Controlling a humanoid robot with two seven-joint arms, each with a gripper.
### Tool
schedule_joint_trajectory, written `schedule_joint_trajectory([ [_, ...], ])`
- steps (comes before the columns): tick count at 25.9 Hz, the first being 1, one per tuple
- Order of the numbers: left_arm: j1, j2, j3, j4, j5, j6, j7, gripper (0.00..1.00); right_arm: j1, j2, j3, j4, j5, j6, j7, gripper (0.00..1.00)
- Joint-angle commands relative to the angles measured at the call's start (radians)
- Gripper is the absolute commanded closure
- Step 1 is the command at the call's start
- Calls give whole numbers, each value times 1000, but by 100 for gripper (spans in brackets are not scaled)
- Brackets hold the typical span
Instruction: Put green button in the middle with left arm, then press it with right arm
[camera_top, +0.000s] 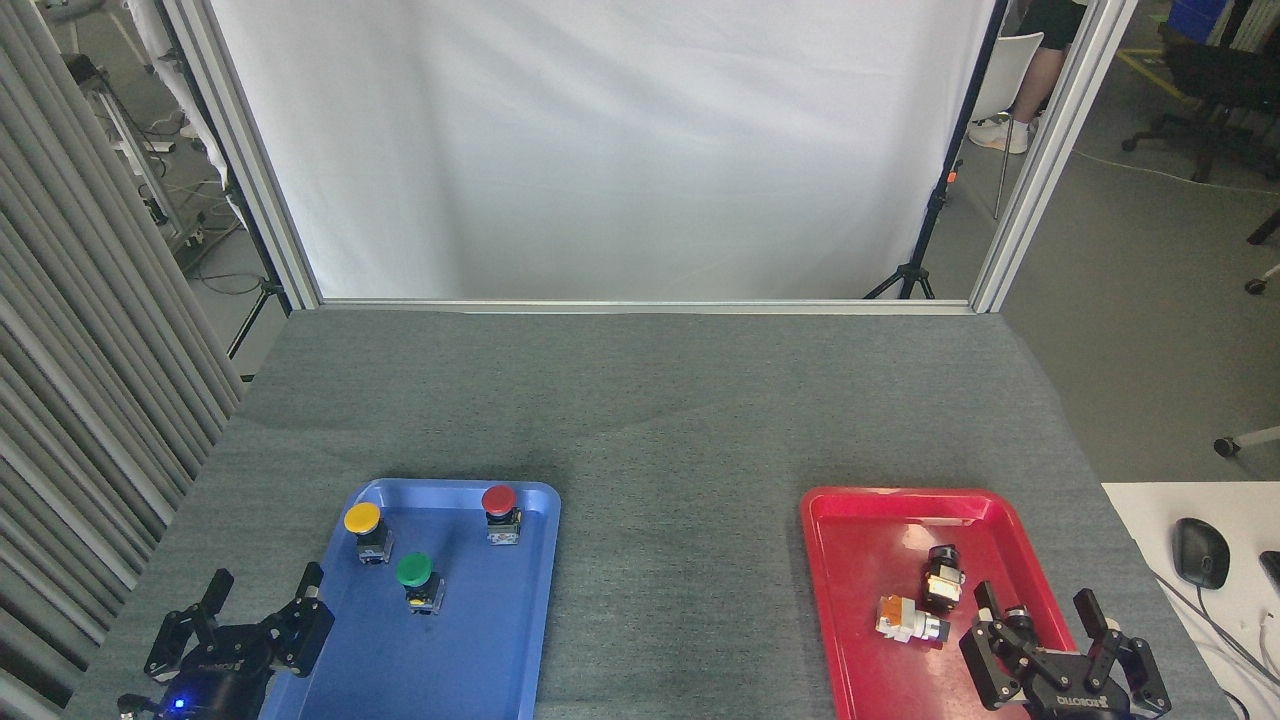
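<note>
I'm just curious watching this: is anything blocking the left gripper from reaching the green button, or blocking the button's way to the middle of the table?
Nothing visible. The left gripper is beside the green button, bare blue tray between; the middle is bare.

Push-buttons on blue tray (520, 600): 3, namely yellow (364, 528), red (500, 512), green button (416, 579). Trays: 2, blue and red tray (860, 640). Small parts in red tray: 3.

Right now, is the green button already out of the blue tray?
No, the green button stands upright inside the blue tray, in front of the yellow and red buttons, with the left gripper open beside the tray.
</note>
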Motion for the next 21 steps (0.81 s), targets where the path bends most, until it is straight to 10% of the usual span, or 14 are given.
schedule_joint_trajectory([
  [1,2,0,0,7,0,-2,11,0,-1,-2,-21,5,0,0,0,0],
  [21,-6,-11,-6,33,4,-122,13,0,-8,1,-15,9,-2,0,0,0],
])
